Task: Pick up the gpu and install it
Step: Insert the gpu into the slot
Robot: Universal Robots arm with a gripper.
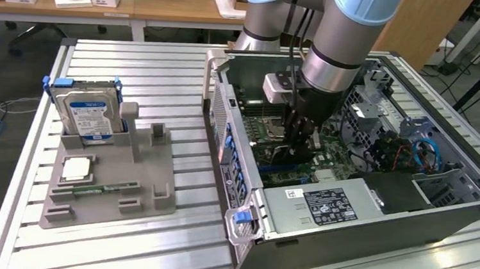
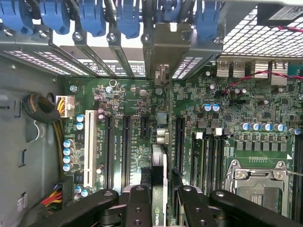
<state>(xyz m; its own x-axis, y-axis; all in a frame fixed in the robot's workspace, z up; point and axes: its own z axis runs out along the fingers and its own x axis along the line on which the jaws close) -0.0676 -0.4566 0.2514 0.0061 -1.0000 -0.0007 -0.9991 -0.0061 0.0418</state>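
Note:
My gripper (image 2: 161, 204) is down inside the open computer case (image 1: 241, 237), shut on the gpu (image 2: 159, 165). I see the card edge-on between the two black fingers (image 2: 137, 208). It stands upright over the green motherboard (image 2: 236, 109), in line with the long black expansion slots (image 2: 125, 142). Its metal end bracket (image 2: 163, 47) reaches the rear slot openings under the blue clips (image 2: 128, 16). Whether the card sits in a slot I cannot tell. In the exterior view the gripper (image 1: 298, 142) hangs over the middle of the board.
Left of the case, a grey holder (image 1: 153, 198) carries a blue-labelled hard drive (image 1: 92, 113), a small chip (image 1: 76, 170) and a narrow green memory stick (image 1: 89, 190). Inside the case are a power supply (image 1: 320, 205), a CPU socket (image 2: 258, 182), a white slot (image 2: 88, 146) and cable bundles (image 2: 40, 109).

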